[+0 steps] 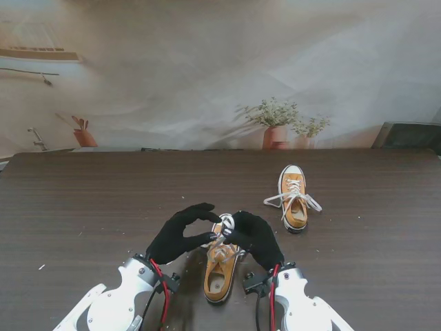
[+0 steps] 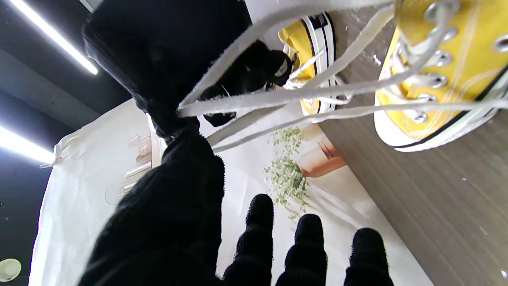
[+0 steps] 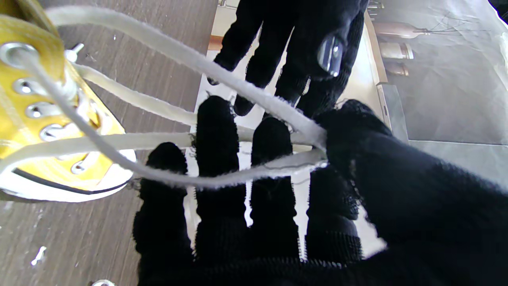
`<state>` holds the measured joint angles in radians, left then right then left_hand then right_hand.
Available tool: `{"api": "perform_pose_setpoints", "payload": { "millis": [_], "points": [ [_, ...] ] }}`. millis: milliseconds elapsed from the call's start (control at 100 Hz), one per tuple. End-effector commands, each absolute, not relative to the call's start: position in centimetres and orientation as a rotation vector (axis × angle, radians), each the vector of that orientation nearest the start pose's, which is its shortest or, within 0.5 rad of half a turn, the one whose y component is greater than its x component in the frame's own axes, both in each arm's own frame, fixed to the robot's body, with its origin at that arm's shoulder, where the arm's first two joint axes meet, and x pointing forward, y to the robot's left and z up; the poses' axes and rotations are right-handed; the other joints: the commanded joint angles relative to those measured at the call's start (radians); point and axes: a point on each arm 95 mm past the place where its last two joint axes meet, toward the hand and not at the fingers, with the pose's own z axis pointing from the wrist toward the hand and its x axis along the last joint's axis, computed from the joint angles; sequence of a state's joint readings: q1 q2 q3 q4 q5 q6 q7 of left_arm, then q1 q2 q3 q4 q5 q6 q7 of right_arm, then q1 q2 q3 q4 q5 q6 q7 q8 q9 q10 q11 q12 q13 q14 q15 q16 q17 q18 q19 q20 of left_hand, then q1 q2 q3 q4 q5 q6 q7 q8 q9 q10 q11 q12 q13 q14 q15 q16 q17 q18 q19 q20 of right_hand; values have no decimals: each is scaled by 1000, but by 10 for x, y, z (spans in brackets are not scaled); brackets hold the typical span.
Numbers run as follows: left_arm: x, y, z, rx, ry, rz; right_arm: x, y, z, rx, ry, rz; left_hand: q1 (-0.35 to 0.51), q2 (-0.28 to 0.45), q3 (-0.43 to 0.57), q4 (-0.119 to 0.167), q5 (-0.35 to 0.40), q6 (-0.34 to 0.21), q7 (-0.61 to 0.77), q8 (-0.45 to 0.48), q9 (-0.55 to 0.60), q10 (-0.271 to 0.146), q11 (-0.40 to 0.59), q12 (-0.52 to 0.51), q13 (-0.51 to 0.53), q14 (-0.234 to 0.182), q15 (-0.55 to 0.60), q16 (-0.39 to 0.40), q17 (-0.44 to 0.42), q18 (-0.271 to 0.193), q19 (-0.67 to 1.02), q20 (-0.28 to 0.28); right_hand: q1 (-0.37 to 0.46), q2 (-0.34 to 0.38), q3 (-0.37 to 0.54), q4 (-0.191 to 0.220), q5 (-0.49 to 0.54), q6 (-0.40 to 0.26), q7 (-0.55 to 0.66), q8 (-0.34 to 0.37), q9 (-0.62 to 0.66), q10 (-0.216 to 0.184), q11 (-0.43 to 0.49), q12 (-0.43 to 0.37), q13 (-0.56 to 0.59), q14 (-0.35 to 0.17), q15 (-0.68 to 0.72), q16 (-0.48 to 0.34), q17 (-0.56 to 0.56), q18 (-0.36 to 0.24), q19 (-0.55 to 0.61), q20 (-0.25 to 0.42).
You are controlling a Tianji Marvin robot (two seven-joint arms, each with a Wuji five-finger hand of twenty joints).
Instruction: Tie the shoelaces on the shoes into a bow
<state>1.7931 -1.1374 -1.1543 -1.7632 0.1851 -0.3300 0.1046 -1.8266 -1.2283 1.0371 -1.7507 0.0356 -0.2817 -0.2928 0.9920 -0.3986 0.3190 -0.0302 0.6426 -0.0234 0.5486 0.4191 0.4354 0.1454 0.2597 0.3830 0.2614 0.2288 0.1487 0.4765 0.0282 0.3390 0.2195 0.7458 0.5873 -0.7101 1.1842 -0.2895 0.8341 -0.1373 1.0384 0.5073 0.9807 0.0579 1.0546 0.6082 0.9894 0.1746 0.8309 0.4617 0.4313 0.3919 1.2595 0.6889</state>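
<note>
In the stand view, low in the centre of the frame, a mustard-yellow canvas sneaker with a white rubber sole [image 1: 220, 272] lies on the dark brown wood-grain table [image 1: 83, 207], flanked by two black-gloved hands. The left hand [image 1: 180, 232] sits just left of the shoe's toe end and the right hand [image 1: 256, 237] just right of it, their fingertips almost meeting over the toe. The left wrist view shows the white flat shoelace [image 2: 278, 97] drawn toward the right hand, strands running taut to the shoe's metal eyelets [image 2: 434, 59]. In the right wrist view the right thumb presses lace strands against the fingers [image 3: 216, 131], so this hand grips lace. A second matching yellow sneaker [image 1: 294, 198] lies right of centre, well apart, its white laces tied in a bow. Printed potted plants on the pale backdrop [image 1: 275, 121] stand along the frame's upper half
</note>
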Motion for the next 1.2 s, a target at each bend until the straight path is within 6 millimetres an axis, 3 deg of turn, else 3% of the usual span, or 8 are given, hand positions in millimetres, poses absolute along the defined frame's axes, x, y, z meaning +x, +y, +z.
{"api": "perform_pose_setpoints", "payload": {
  "millis": [0, 520, 670, 910, 940, 980, 1030, 1190],
  "points": [
    [314, -71, -323, -1849, 979, -2428, 290, 106, -344, -1953, -432, -2187, -35, -44, 70, -31, -2, -93, 2, -18, 9, -3, 21, 23, 29, -1, 35, 35, 9, 3, 12, 29, 30, 10, -15, 0, 49, -90, 63, 37, 16, -7, -5, -13, -8, -7, -6, -10, -4, -3, -9, -7],
    [320, -86, -334, -1872, 1009, -2369, 288, 109, -344, -1930, -448, -2176, -19, -41, 58, -36, 17, -93, 27, -22, 22, -1, 41, 29, 8, 5, 108, 35, 20, 9, 15, 36, 31, 12, -18, 0, 49, -90, 62, 38, 16, -6, -5, -12, -9, -5, -11, -10, -7, -3, -13, -10],
    [321, -92, -336, -1903, 999, -2375, 288, 110, -345, -1924, -454, -2171, 83, 45, -147, 7, 27, -109, 78, -46, 33, -3, 48, 29, 5, 4, 130, 19, 19, 5, 15, 45, 32, 13, -18, 0, 49, -93, 61, 39, 17, -7, -6, -12, -8, -6, -11, -10, -6, -3, -14, -10],
    [322, -101, -336, -1919, 1006, -2387, 287, 112, -343, -1926, -449, -2166, 116, 70, -184, 8, 3, -116, 65, -65, 25, -5, 47, 29, 1, 2, 134, 21, 17, 2, 17, 48, 33, 14, -19, 0, 48, -91, 61, 40, 18, -7, -7, -12, -7, -4, -12, -10, -7, -2, -15, -11],
    [322, -102, -336, -1915, 1000, -2393, 287, 111, -343, -1926, -447, -2168, 117, 49, -162, 24, -10, -107, 44, -67, 13, -6, 49, 29, -3, -1, 136, 21, 16, 1, 17, 50, 33, 14, -19, 0, 48, -90, 61, 40, 18, -6, -7, -12, -7, -4, -12, -10, -6, -2, -15, -11],
    [321, -102, -336, -1905, 989, -2405, 287, 111, -343, -1927, -446, -2171, 20, -17, 69, -18, -30, -89, 3, -42, -4, -7, 47, 25, -12, -4, 134, 16, 13, -1, 12, 46, 33, 14, -19, 0, 48, -91, 61, 40, 18, -6, -7, -12, -8, -5, -13, -10, -6, -2, -15, -11],
    [321, -102, -336, -1885, 971, -2416, 287, 110, -343, -1928, -445, -2173, -43, -80, 237, -11, -85, -89, -9, -34, -41, -14, 43, 23, -28, -9, 130, 13, 4, -9, 8, 42, 33, 15, -18, 1, 48, -92, 61, 41, 17, -5, -8, -12, -8, -4, -13, -10, -6, -1, -16, -11],
    [319, -100, -335, -1784, 937, -2443, 288, 109, -343, -1932, -442, -2172, -49, -226, 408, -27, -251, -153, 106, 80, -153, -55, 61, 38, -79, -38, 132, 18, -17, -32, -2, 30, 34, 15, -18, 1, 48, -92, 61, 41, 18, -6, -8, -11, -8, -5, -12, -9, -6, -1, -16, -11]
  ]
}}
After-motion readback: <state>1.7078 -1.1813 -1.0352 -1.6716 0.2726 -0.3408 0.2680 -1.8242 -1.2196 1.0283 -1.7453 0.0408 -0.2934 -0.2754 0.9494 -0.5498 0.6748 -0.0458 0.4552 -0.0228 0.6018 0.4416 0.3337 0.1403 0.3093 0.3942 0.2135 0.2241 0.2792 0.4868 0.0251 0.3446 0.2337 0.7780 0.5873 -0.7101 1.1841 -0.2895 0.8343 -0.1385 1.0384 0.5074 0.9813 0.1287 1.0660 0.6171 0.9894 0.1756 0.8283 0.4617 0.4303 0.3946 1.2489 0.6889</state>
